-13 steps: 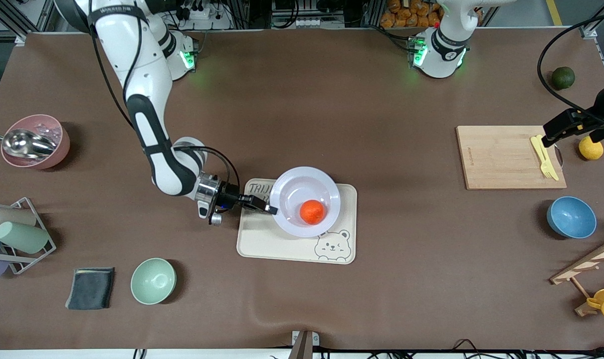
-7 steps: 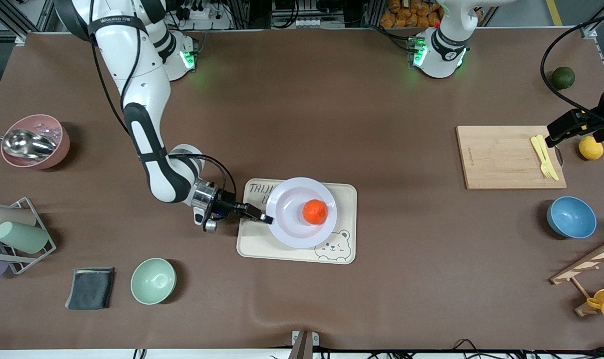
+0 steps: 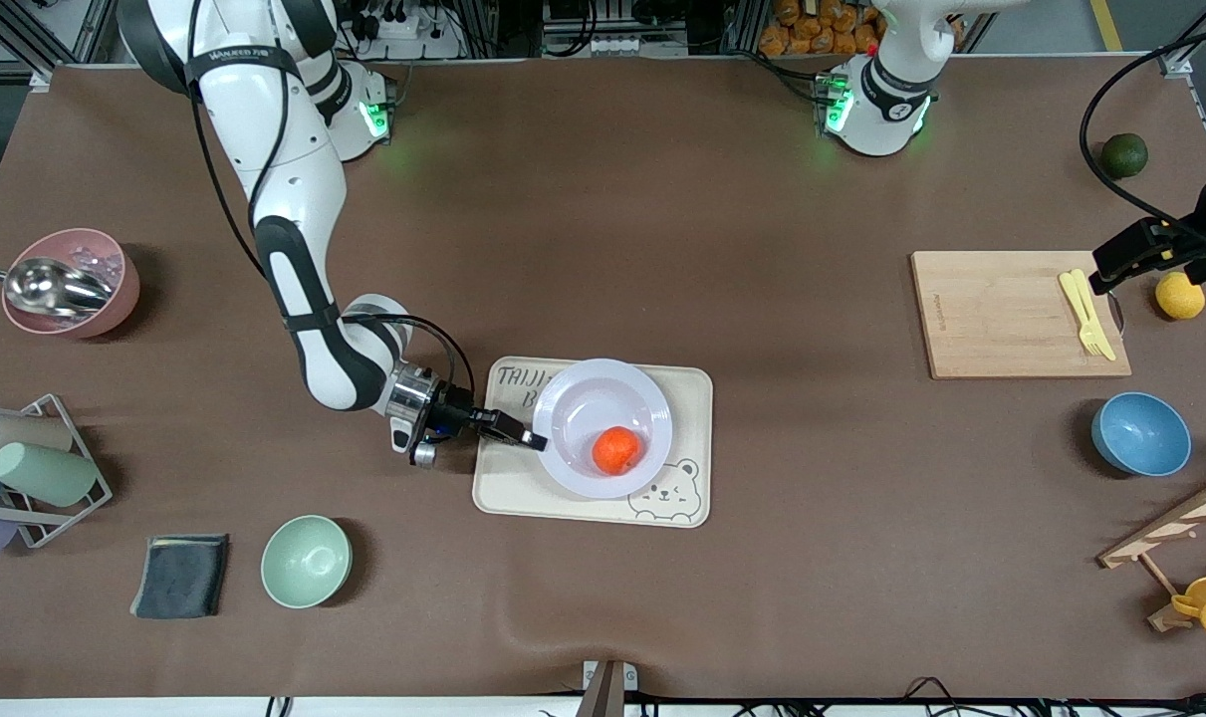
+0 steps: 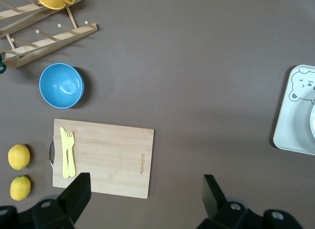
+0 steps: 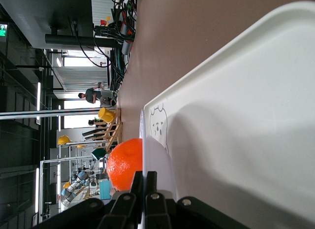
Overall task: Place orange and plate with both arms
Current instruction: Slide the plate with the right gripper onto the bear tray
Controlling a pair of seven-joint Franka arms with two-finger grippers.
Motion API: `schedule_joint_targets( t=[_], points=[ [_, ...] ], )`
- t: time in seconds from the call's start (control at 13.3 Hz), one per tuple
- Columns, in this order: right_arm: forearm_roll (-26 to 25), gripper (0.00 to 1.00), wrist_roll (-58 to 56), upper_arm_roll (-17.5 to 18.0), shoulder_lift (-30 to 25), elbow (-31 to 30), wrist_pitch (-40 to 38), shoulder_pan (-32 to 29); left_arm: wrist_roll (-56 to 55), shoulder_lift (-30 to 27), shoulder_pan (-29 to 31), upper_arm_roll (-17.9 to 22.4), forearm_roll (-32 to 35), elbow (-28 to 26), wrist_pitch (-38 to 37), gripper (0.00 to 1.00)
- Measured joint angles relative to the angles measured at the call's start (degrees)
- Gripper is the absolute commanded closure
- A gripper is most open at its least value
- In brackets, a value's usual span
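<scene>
A brown mat covers the table [image 3: 603, 249]. The right gripper [image 3: 535, 439] is clamped tight on the rim of the plate [image 3: 575, 403], which sits on the cream bear tray [image 3: 690, 398] with the orange [image 3: 614, 450] in its well. The right wrist view shows the rim edge-on between the closed fingers, most of the plate hidden. The left gripper [image 3: 1100, 281] waits, spread wide and holding nothing, over the cutting board [image 3: 1001, 314]. A pink bowl [image 3: 120, 289] holds a metal scoop [image 3: 50, 286]. Only the left wrist view shows two lemons [image 4: 18, 156] together.
</scene>
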Motion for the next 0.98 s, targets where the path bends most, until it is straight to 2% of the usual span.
schedule_joint_targets(
  t=[0.08,0.3,0.45,0.98],
  points=[
    [0.0,0.97,-0.79,0.0,0.45,0.32,0.01,0.0,0.0,0.0,0.0,-0.03,0.0,0.0,0.0,0.0],
    [0.08,0.75,-1.71,0.0,1.57,0.98,-0.02,0.0,0.0,0.0,0.02,-0.02,0.0,0.0,0.0,0.0],
    [0.28,0.68,-1.72,0.01,1.58,1.36,-0.02,0.0,0.0,0.0,0.06,0.0,0.0,0.0,0.0,0.0],
    [0.27,0.67,-1.77,0.09,1.58,1.72,0.05,0.0,0.0,-0.03,0.05,-0.03,0.0,0.28,0.0,0.0]
  ],
)
